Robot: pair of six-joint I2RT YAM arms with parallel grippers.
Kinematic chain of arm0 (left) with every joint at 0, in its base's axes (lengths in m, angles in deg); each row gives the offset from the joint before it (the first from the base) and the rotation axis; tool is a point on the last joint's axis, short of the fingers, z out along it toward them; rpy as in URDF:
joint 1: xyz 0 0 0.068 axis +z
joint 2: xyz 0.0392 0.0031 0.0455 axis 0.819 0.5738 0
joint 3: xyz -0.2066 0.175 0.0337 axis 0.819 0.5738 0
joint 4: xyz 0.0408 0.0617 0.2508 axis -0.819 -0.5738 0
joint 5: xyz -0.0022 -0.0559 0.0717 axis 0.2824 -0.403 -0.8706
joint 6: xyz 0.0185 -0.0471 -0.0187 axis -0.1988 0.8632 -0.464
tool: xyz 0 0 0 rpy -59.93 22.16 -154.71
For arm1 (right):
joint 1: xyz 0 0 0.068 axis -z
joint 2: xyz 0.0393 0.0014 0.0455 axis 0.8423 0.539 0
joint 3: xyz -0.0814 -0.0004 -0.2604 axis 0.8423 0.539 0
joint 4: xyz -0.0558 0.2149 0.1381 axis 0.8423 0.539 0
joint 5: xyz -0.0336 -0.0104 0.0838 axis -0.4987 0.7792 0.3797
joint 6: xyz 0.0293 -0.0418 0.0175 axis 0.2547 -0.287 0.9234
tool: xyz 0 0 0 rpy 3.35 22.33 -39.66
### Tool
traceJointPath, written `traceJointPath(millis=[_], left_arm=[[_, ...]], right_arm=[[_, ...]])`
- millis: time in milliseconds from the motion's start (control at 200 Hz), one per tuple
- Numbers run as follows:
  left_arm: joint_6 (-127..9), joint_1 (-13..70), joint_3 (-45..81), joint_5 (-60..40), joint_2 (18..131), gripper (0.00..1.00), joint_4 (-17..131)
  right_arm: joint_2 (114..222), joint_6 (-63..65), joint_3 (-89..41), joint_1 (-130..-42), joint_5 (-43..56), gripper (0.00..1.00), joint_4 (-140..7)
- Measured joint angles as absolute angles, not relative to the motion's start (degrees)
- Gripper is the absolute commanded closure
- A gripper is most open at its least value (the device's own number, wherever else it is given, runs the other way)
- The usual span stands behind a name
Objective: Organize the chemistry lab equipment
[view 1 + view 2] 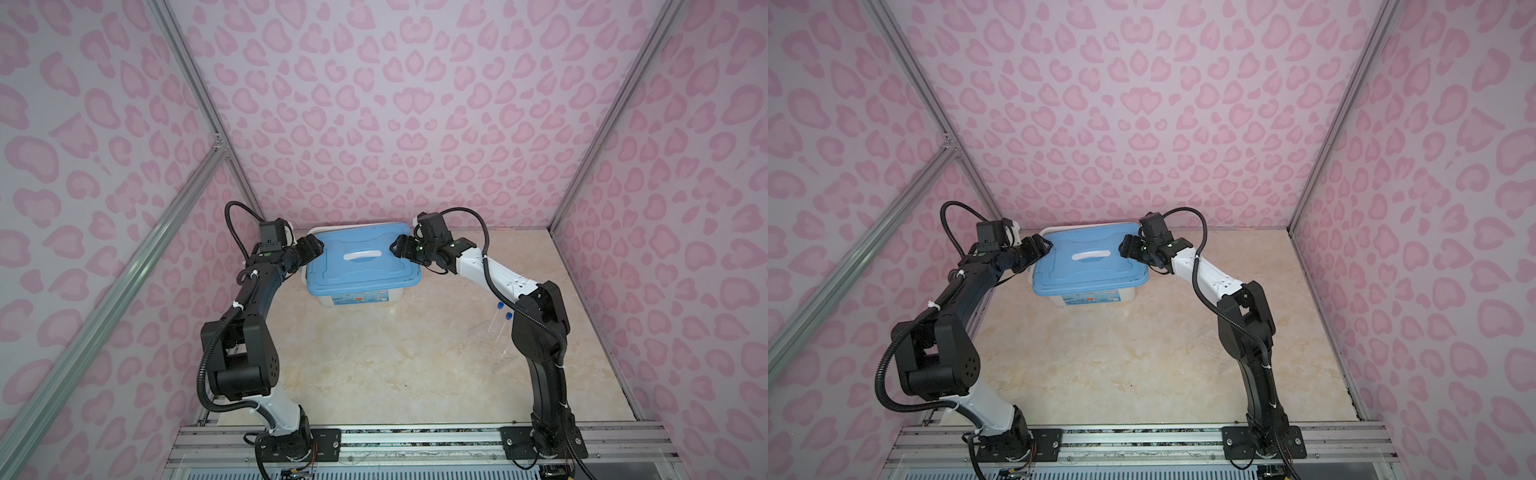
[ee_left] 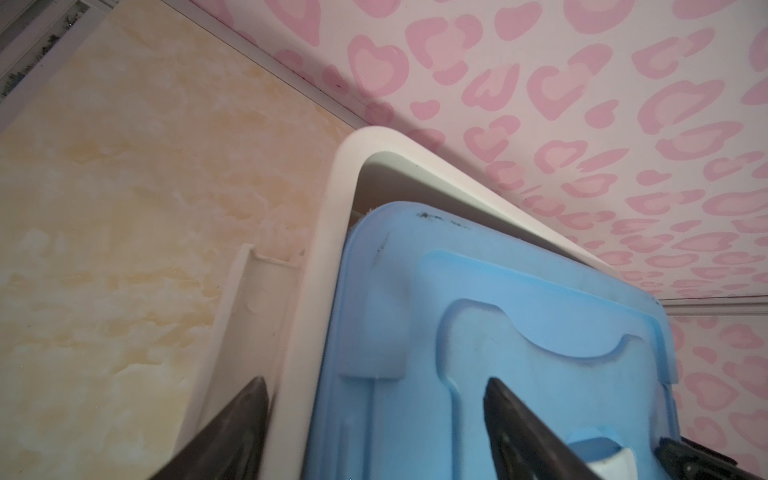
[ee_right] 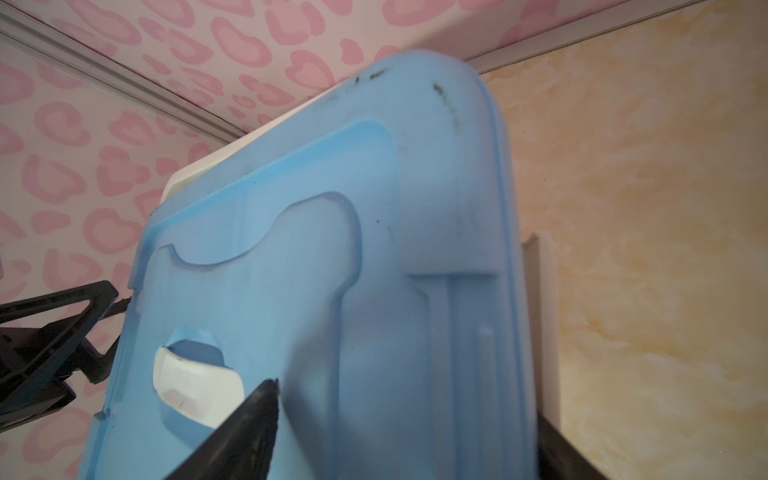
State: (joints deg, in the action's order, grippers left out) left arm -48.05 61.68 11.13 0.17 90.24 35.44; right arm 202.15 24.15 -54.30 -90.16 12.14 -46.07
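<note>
Three clear test tubes with blue caps (image 1: 508, 316) lean in a clear tube rack (image 1: 489, 337) on the right of the table, partly behind my right arm. No other lab equipment shows. My left gripper (image 1: 318, 245) (image 2: 374, 388) stands open at the left edge of the blue lid (image 1: 361, 272) (image 2: 498, 291). One of its fingers is outside the bin's rim and the other is over the lid. At the lid's (image 3: 415, 249) right edge my right gripper (image 1: 395, 248) (image 3: 405, 409) is open too, straddling that edge.
The lid (image 1: 1088, 270) lies slightly askew on the large white bin (image 1: 357, 298) (image 2: 316, 249) at the back centre, against the pink wall. A white handle (image 1: 363, 255) (image 3: 195, 386) sits in the lid's middle. The marble tabletop (image 1: 374, 365) stretches in front of the bin.
</note>
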Motion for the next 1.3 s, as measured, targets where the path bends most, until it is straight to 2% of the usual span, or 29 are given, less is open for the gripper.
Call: traceJointPath(millis=[110, 180, 460, 740, 965, 1195, 1245, 1305], left_arm=[[-48.07, 61.68, 11.13, 0.02, 90.41, 0.23, 35.22], [-48.11, 61.68, 11.13, -0.48, 90.41, 0.26, 34.92], [-48.55, 61.62, 11.13, -1.01, 90.41, 0.26, 34.13], [-48.51, 61.62, 11.13, -0.76, 90.41, 0.26, 34.13], [-48.22, 61.64, 11.13, -0.72, 90.5, 0.27, 34.15], [-48.03, 61.68, 11.13, -0.61, 90.5, 0.27, 34.13], [-47.78, 61.68, 11.1, -0.5, 90.5, 0.27, 34.15], [-47.68, 61.72, 11.1, -0.5, 90.5, 0.27, 34.13]], right_arm=[[202.25, 23.39, -54.63, -90.11, 12.06, 0.1, -45.75], [202.21, 22.82, -54.8, -89.5, 13.19, 0.09, -45.57], [200.37, 19.89, -55.5, -87.38, 17.96, 0.1, -42.01], [194.19, 20.3, -45.65, -83.49, 24.95, 0.25, -44.19], [191.96, 20.57, -41.78, -83.14, 28.86, 0.47, -46.16], [192.7, 20.92, -42.59, -84.45, 29.58, 0.56, -46.75], [193.12, 20.92, -43.44, -84.85, 29.48, 0.61, -46.75], [193.38, 20.9, -44.12, -85.11, 28.86, 0.63, -46.64]])
